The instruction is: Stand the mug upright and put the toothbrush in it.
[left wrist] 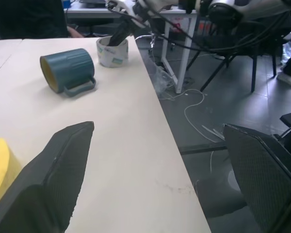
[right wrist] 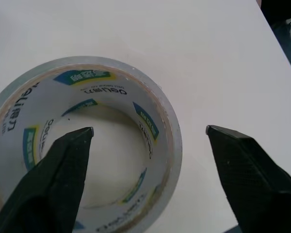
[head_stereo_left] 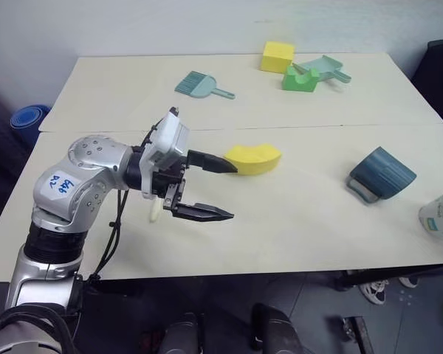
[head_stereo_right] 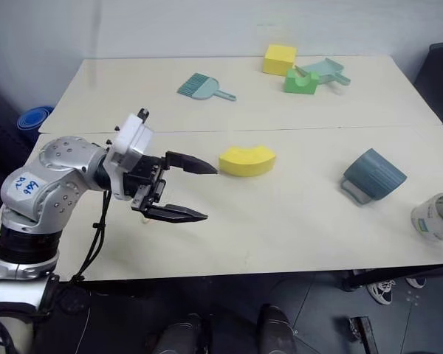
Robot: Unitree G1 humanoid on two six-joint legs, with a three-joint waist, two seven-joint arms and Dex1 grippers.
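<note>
Spread wide over the near part of the table, the left gripper holds nothing, one black finger reaching to just beside a yellow curved block. To the right of that block, well apart, the mug lies on its side, handle against the tabletop. A roll of tape stands just beyond the mug at the table's right edge; the right gripper straddles its wall, one finger inside the ring and one outside, parted and not pinching. Behind the left gripper a small cream tip shows, possibly the toothbrush; I cannot tell.
</note>
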